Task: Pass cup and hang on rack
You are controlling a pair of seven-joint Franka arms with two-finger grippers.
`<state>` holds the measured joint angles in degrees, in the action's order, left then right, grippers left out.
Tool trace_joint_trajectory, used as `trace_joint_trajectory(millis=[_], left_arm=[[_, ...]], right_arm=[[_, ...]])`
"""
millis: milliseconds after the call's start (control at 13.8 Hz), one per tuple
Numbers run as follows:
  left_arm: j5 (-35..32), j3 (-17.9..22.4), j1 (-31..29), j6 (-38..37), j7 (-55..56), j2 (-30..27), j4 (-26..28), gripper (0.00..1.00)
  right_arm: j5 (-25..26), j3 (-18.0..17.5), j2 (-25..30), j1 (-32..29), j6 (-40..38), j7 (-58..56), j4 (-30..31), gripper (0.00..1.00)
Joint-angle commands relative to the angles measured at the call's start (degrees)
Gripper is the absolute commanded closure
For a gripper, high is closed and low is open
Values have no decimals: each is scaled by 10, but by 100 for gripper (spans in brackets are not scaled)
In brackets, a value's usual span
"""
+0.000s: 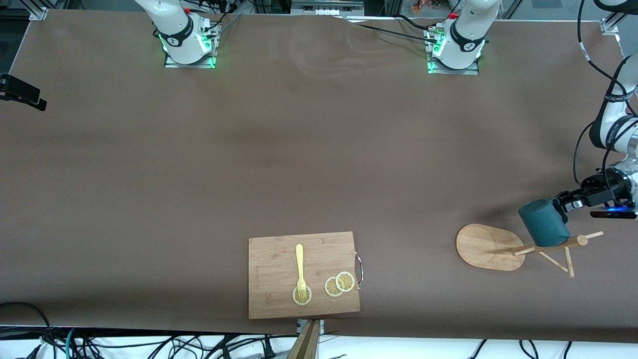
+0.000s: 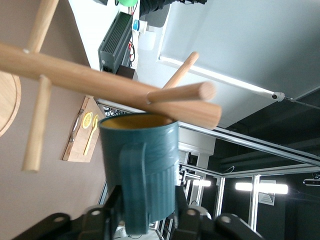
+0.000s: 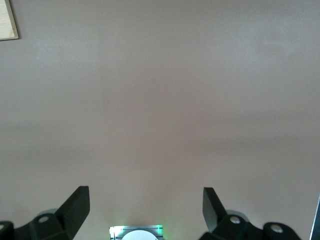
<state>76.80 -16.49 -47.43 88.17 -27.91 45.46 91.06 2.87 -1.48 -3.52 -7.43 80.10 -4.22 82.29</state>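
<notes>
Reaching in from the left arm's end of the table, the left gripper (image 1: 562,205) is seen level over the tabletop, its fingers (image 2: 111,206) opening at the handle side of the small dark teal mug with a yellow-tan inside (image 1: 544,223). The mug is at the top of the light bamboo mug tree with an oval base and thin pegs (image 1: 490,247); in the left wrist view its rim (image 2: 137,121) lies just under the post end and a peg (image 2: 181,93), whether touching cannot be told.

The right gripper (image 3: 145,206) is recorded waiting above bare brown table, fingers wide apart; only that arm's base and fingertips are visible in the front view.

A rectangular wooden cutting board (image 1: 275,264) lies near the front camera, carrying a yellow fork (image 1: 300,267) and three lemon slices (image 1: 339,283).

The left arm is cut off by the frame edge.
</notes>
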Motion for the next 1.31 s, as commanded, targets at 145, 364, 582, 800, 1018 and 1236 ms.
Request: trace_joint_trajectory(millis=[145,364,582,800,1018,1236], left_arm=[[-76,3,-2,-1,59,2,-90,0],[-169,3,-8,-5,59,-11,-127,0],[-253,2,-11,-24,61,-40,-159,0],[-360,-5,-5,-26,62,-109,-165,0],[-489,-9,27,-35,63,-190,-162,0],[-594,-11,85,-53,123,-264,-156,0]], right_arm=[[-4,-4,4,-7,-1,0,-7,0],[-3,-3,3,-7,-1,0,-7,0],[-3,-3,3,-7,-1,0,-7,0],[-3,-3,4,-7,-1,0,-7,0],[-3,-3,3,-7,-1,0,-7,0],[-2,-3,3,-7,-1,0,-7,0]])
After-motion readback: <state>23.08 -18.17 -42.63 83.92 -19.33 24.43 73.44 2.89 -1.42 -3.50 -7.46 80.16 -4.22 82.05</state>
